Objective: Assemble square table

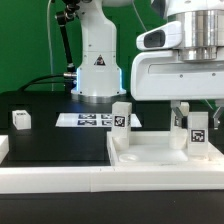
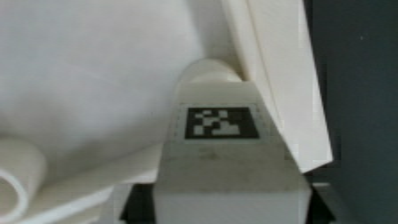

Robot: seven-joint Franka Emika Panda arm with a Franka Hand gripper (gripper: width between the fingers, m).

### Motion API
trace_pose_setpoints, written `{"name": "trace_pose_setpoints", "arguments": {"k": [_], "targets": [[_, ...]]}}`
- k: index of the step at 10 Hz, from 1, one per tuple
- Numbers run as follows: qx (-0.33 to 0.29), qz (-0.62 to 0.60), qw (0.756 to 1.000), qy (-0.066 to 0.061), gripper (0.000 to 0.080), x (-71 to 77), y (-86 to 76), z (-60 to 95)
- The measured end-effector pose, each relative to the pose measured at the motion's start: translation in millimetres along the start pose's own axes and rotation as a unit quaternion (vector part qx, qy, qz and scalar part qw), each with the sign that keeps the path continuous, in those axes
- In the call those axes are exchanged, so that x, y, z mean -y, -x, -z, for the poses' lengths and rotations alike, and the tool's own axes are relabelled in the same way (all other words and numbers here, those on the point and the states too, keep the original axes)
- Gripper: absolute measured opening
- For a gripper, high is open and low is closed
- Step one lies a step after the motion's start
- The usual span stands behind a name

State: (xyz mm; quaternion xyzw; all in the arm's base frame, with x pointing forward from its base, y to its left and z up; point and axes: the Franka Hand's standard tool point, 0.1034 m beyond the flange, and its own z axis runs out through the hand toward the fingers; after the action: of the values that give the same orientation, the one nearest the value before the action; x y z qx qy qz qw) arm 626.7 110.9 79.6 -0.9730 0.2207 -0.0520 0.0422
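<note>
Table leg (image 1: 198, 135) is gripped upright, straight below the gripper (image 1: 197, 122), over the tabletop (image 1: 150, 156) corner at the exterior view's right.

Bright, even light; soft low-resolution blur; washed-out glare on the white slab (image 1: 150, 152).

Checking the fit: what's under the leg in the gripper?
The tabletop, near its rim on the exterior view's right. The leg, between the gripper's fingers, covers its own foot, so any hole or contact beneath cannot be seen.
</note>
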Motion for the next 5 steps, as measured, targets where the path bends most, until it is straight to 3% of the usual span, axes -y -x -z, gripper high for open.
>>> {"name": "trace_pose_setpoints", "arguments": {"k": [2, 5], "targets": [[0.001, -0.086, 0.996, -0.001, 0.0288, -2.0, 0.0, -0.3], [0.002, -0.261, 0.965, 0.001, 0.029, -2.4, 2.4, -0.8]]}}
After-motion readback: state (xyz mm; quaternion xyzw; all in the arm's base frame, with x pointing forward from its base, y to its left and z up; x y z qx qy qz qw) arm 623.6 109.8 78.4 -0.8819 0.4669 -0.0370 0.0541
